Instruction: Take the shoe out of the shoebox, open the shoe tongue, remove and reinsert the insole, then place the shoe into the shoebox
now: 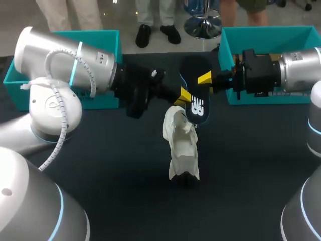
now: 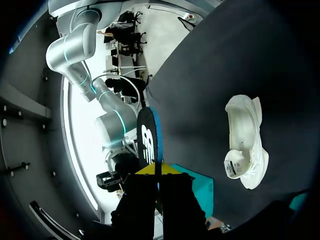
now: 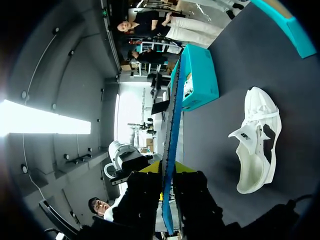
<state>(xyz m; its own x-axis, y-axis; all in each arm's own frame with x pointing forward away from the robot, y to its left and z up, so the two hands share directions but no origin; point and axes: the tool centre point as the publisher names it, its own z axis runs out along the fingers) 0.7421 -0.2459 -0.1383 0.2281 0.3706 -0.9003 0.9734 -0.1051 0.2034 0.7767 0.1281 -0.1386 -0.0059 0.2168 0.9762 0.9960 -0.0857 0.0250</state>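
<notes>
A dark insole [image 1: 196, 95] with a blue edge hangs above the table, held from both sides. My left gripper [image 1: 184, 95] is shut on its near end. In the left wrist view the insole [image 2: 148, 137] stands out ahead of my left gripper [image 2: 157, 172]. My right gripper [image 1: 205, 79] is shut on the insole's far part. In the right wrist view the insole [image 3: 172, 130] runs edge-on between the two fingers of my right gripper [image 3: 167, 172]. The white shoe [image 1: 181, 143] lies on the dark table below the insole, untouched, and shows in both wrist views [image 2: 245, 140] [image 3: 257, 140].
Two teal shoebox parts stand at the back of the table, one at the left [image 1: 108, 37] behind my left arm, one at the right [image 1: 261, 35] behind my right arm. Dark table surface lies around and in front of the shoe.
</notes>
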